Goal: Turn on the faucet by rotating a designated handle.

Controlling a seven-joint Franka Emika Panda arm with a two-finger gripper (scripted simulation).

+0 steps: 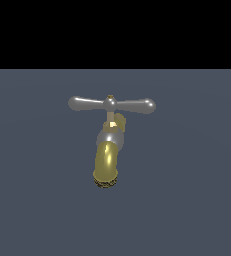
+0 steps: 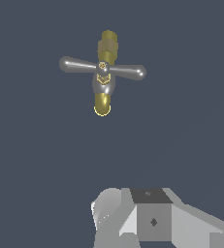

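Note:
The faucet (image 1: 107, 162) stands alone on the dark grey floor, its golden-brass spout curving down to a rough rim toward the camera, with a silver collar above it. The handle (image 1: 111, 104), a slim silver crossbar with bulbed ends and a round hub, lies level across its top on a small brass stem. In the wrist view the faucet (image 2: 103, 99) and the handle (image 2: 103, 69) show from above, well away from my gripper. Only the gripper's grey body (image 2: 152, 220) shows at the picture's edge, and its fingers are hidden. The gripper does not show in the exterior view.
A plain dark grey floor (image 1: 187, 200) surrounds the faucet. No other objects show in either view.

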